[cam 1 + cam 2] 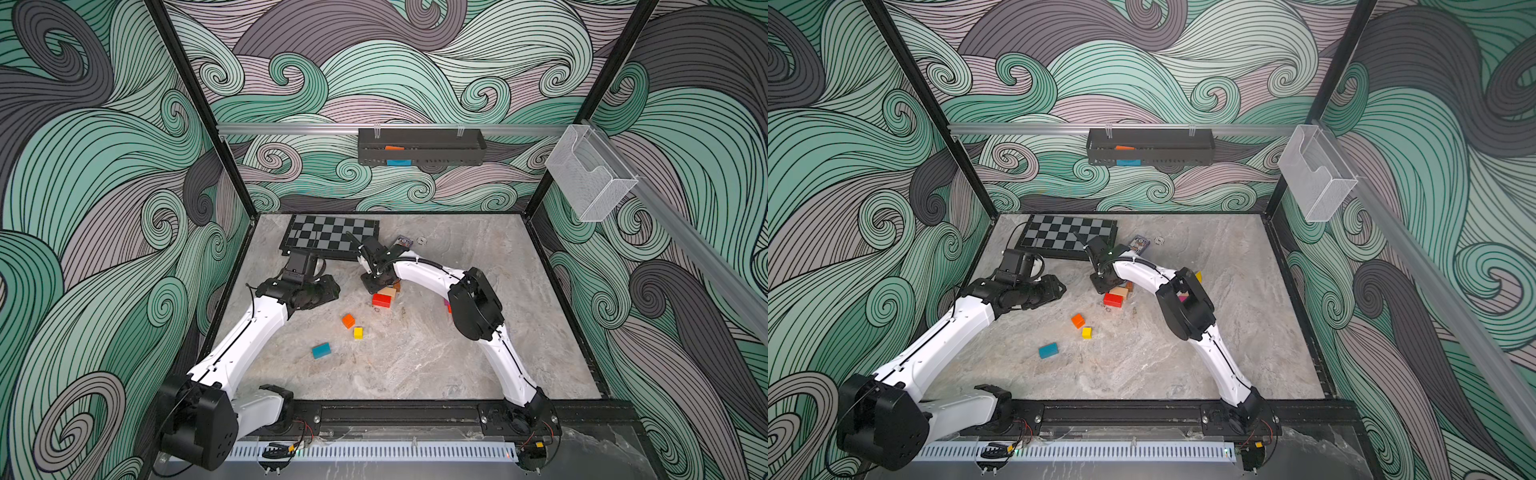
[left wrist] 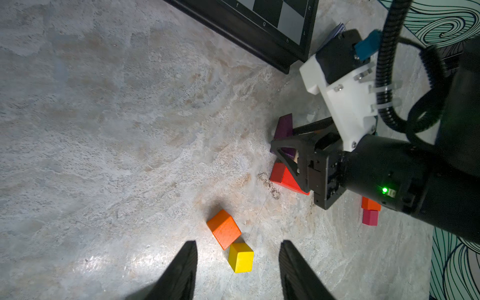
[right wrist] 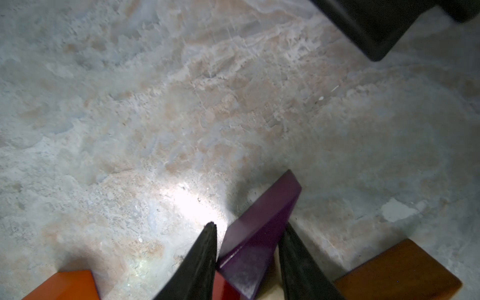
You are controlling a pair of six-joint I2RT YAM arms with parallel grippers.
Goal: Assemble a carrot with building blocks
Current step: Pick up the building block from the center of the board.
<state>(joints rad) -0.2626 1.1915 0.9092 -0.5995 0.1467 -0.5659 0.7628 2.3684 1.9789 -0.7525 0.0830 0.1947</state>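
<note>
Jaws on the right gripper (image 3: 249, 226) are closed onto a purple block (image 3: 270, 202). One black finger (image 3: 202, 259) is on each side of it, touching it. The purple block is tilted. I cannot tell if it rests on the table (image 1: 457, 353) or is lifted. Just beside it are a red block (image 1: 381, 300), a plain beige block (image 1: 390, 292) and a brown block (image 3: 400, 272). They make a small bunch near the chessboard (image 1: 328, 237).

Jaws on the left gripper (image 2: 238, 242) stand partly open and hold nothing. It hangs above the table. Below it sit an orange cube (image 2: 224, 228) and a yellow cube (image 2: 241, 257), close together. In both top views these two cubes are near the middle of the table. A teal block (image 1: 321, 350) lies alone, closer to the front edge.

A pink block (image 2: 370, 217) sits under the right arm with an orange block (image 2: 371, 204) against it. A yellow block (image 1: 1199, 276) peeks out behind that arm.

Up on the back wall, a black tray (image 1: 436, 151) holds one more orange block (image 1: 394, 147) and a blue block (image 1: 398, 162).
</note>
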